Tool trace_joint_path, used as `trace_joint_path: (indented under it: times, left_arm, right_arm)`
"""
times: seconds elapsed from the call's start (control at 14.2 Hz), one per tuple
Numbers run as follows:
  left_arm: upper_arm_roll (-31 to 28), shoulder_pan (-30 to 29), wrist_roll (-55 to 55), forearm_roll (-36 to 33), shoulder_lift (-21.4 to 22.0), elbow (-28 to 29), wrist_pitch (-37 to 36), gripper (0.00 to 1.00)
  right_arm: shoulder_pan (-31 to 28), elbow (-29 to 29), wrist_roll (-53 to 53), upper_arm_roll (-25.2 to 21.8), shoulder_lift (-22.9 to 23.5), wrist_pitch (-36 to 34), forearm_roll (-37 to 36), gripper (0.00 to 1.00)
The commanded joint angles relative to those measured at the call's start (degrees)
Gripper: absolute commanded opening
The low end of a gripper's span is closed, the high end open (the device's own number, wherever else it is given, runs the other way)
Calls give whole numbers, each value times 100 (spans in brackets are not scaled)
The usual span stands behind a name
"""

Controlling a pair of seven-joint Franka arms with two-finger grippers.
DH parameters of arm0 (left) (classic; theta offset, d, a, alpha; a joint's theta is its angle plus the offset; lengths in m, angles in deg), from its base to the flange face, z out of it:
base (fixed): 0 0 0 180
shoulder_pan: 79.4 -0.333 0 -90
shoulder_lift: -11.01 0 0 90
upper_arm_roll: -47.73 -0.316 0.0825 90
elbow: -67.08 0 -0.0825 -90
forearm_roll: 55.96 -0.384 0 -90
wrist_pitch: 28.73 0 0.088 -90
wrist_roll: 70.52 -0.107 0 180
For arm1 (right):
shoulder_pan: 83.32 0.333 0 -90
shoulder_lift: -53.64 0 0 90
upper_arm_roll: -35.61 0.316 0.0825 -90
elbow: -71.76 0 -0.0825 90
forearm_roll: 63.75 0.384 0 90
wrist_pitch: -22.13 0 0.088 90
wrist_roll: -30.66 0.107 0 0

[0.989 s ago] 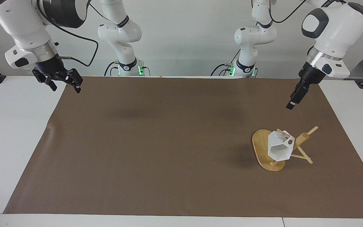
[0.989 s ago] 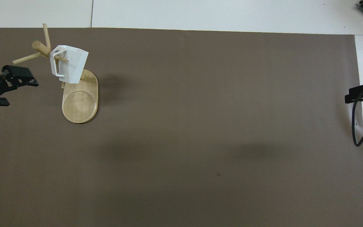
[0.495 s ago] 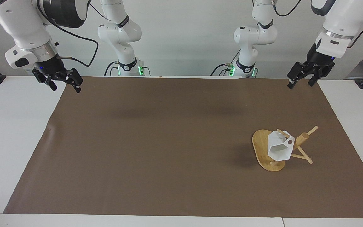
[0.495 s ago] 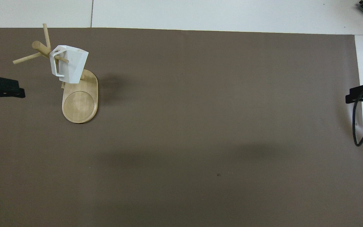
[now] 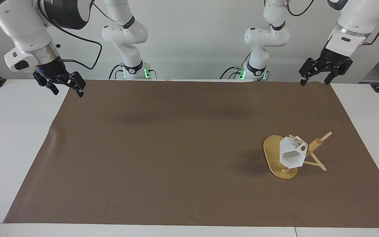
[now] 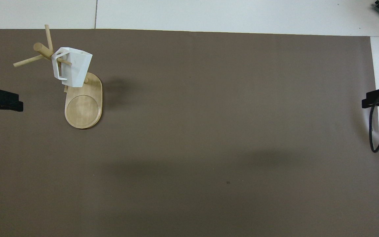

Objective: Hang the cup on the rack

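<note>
The bench (image 5: 18, 138) carries a brown mat (image 5: 176, 148). On it, toward the left arm's end, the rack (image 5: 280, 158) bears the cup (image 5: 291, 155), hung by its handle from a 9 o'clock peg. Left gripper (image 5: 316, 78) and right gripper (image 5: 67, 89) hover released over the mat's side edges.

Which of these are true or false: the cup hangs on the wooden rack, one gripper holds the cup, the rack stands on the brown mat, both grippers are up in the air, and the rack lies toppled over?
1. The cup hangs on a peg of the rack. True.
2. One gripper holds the cup. False: the left gripper and the right gripper are both open, holding nothing, away from the cup.
3. The rack stands on the brown mat. True.
4. Both grippers are raised over the mat's side edges. True.
5. The rack lies toppled over. False: its oval base lies flat on the mat.
</note>
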Motion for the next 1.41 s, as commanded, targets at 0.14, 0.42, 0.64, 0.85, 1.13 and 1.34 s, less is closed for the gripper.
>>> trace_joint_path:
  times: [0.14, 0.42, 0.64, 0.85, 1.13, 1.34]
  left_arm:
    - [53, 161, -81, -363, -78, -168, -203, 100]
    - [79, 196, -81, -355, -7, -62, -151, 100]
    - [70, 161, -98, -363, -7, -27, -98, 100]
    - [18, 100, -414, -564, -7, -36, -106, 100]
    - [0, -15, -353, -662, -16, -53, -54, 100]
    - [18, -15, -13, -618, -16, -27, 226, 100]
  right_arm:
    - [5, 171, 98, -30, -156, 4, 105, 100]
    - [5, 171, 107, -21, -156, -13, 105, 100]
    - [5, 171, 186, -21, -156, -22, 105, 100]
    - [5, 171, 213, -21, -165, -40, 105, 100]
    - [5, 171, 195, -21, -165, -40, 105, 100]
    - [5, 171, 186, -21, -165, -40, 105, 100]
